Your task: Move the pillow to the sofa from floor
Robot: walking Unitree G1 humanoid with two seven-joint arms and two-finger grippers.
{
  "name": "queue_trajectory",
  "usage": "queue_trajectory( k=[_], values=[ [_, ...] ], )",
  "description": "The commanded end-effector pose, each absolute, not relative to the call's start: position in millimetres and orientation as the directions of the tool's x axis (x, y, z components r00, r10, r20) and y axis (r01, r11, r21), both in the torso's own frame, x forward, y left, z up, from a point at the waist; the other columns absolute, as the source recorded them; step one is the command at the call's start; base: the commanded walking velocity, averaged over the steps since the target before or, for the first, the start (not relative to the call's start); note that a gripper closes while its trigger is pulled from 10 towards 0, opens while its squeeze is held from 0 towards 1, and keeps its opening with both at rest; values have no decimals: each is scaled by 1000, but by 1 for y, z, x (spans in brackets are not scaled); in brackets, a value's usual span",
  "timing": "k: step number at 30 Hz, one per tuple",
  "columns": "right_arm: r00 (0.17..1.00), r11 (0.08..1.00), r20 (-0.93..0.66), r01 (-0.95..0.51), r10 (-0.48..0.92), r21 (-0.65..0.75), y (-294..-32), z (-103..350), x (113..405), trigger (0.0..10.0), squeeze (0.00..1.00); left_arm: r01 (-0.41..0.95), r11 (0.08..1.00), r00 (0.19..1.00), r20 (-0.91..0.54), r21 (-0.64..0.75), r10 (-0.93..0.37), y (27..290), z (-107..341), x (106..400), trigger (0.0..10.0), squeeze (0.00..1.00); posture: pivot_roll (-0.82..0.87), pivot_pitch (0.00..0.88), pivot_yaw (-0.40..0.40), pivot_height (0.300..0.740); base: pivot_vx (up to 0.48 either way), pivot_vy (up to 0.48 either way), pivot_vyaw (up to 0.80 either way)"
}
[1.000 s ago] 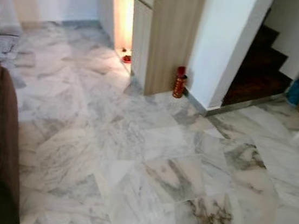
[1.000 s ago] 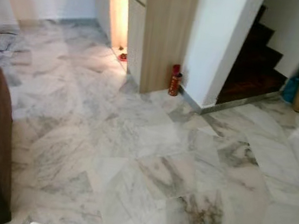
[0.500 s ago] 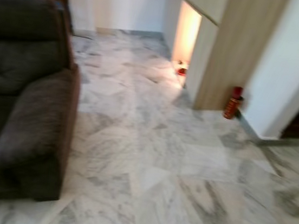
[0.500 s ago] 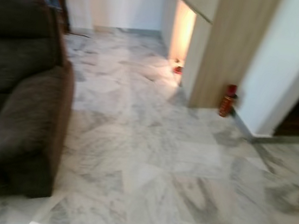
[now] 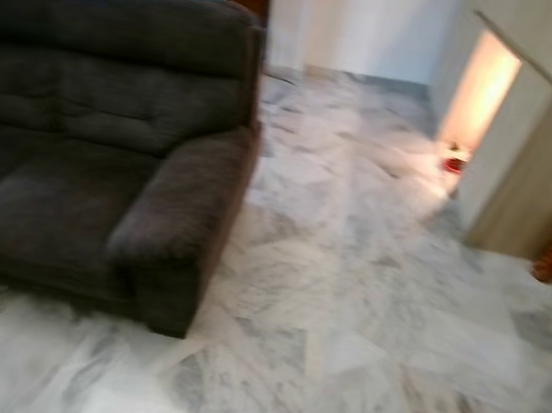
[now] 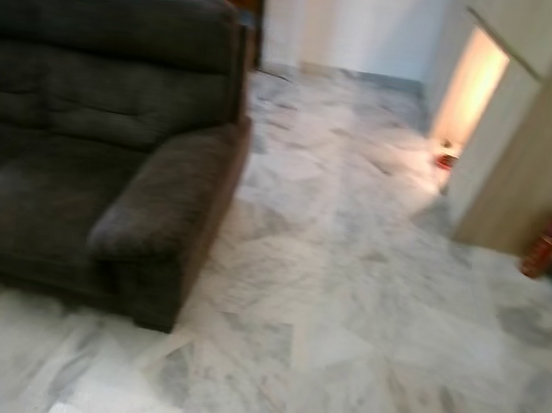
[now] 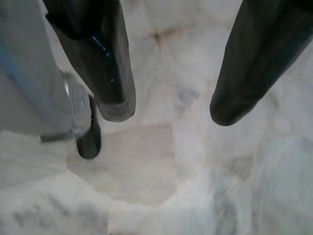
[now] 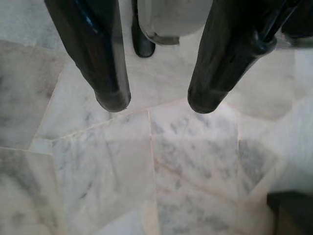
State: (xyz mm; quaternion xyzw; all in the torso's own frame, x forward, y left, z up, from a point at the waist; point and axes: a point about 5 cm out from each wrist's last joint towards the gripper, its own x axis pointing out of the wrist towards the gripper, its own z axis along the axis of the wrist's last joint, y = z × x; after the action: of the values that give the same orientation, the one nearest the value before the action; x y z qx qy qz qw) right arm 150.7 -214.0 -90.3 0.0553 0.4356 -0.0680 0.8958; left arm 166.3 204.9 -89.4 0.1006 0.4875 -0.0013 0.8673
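Honestly, I've nothing done: both pincers, left pincer [image 7: 168,110] and right pincer [image 8: 156,103], hang wide and empty over the grey-veined marble floor [image 5: 364,308], dark brown fabric sofa [image 5: 92,144] at ten o'clock, no pillow found.

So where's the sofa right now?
In the eye views the dark sofa sits on the robot's left, on the marble floor, its armrest nearest the wooden cabinet across the room.

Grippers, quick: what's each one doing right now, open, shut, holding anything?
Left gripper: open, holding nothing, pointing down at the marble floor.
Right gripper: open, holding nothing, also over bare floor.
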Motion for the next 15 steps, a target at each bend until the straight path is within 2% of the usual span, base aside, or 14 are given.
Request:
queue_trajectory(
  k=[1, 5, 15],
  values=[
    [611, 983, -789, 174, -63, 56, -209, -91, 152, 10000, 0, 119, 974, 520, -848, 191, 103, 211, -89, 165, 10000, 0, -90, 20, 31, 740, 0, 0, 800],
    [583, 968, -809, 239, -76, 82, -213, -95, 140, 10000, 0, 129, 971, 517, -849, 203, 109, 212, -89, 164, 10000, 0, -94, 17, 33, 740, 0, 0, 116],
    [556, 966, -828, 245, -73, 79, -217, -97, 134, 10000, 0, 128, 972, 521, -847, 198, 104, 213, -89, 163, 10000, 0, -90, 11, 32, 740, 0, 0, 0]
  ],
)
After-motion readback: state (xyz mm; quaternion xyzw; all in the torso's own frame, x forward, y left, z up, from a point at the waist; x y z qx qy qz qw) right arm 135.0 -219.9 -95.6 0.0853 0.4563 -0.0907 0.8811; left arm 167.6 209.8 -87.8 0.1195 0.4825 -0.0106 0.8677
